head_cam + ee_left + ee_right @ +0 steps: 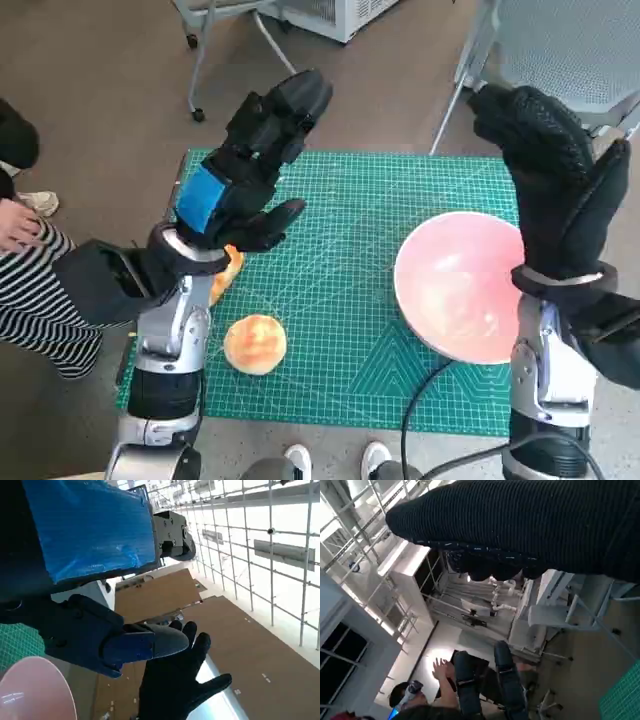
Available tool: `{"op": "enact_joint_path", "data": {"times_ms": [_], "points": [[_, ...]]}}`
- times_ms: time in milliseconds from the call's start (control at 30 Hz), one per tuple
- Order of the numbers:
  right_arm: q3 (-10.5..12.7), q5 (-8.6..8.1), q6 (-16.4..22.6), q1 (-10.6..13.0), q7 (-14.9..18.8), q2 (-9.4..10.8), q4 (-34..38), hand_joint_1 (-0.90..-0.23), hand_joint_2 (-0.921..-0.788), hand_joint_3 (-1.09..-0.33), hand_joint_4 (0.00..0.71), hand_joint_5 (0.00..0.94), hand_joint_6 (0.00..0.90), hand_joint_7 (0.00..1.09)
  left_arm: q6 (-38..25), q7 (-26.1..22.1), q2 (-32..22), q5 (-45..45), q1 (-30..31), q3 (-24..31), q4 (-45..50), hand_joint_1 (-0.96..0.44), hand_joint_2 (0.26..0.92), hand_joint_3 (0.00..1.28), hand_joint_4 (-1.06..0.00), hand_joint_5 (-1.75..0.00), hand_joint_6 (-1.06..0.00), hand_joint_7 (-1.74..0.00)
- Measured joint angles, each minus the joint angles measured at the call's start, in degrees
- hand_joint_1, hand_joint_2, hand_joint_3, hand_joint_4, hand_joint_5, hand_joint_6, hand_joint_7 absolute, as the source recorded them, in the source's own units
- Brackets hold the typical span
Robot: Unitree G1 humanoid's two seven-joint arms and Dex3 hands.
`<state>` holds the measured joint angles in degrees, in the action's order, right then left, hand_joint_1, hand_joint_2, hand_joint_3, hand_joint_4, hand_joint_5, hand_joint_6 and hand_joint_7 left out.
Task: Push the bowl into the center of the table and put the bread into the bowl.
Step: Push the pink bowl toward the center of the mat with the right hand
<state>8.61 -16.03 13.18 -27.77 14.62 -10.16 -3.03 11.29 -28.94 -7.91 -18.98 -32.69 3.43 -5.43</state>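
Note:
A pink bowl point(462, 285) sits on the right side of the green cutting mat point(350, 270); its rim point(30, 690) also shows in the left wrist view. A round bread roll point(255, 344) lies on the mat's near left. A second orange piece point(226, 272) peeks out under my left hand. My left hand point(250, 160) hovers raised over the mat's left part, fingers spread, holding nothing. My right hand point(555, 175) is lifted above the bowl's far right side, fingers extended, empty; the gloved hand point(175, 685) also shows in the left wrist view.
A person in striped clothing point(25, 290) sits at the left of the table, and another person point(445, 685) shows in the right wrist view. A chair point(560, 50) stands behind the right corner, and a wheeled frame point(230, 30) behind the left. Shoes point(335, 462) are at the near edge.

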Motion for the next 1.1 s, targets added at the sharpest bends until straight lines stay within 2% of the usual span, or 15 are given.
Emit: {"op": "enact_joint_path", "data": {"times_ms": [1100], "points": [[0.04,0.20,-0.57,0.11,-0.13,0.00,-0.71,-0.672,-0.921,-0.611,0.221,0.000,0.137,0.53,-0.53,0.04,0.20,-1.20,0.02,0.10,0.15,-0.54,0.850,0.49,0.00,-0.13,0.00,-0.46]]}}
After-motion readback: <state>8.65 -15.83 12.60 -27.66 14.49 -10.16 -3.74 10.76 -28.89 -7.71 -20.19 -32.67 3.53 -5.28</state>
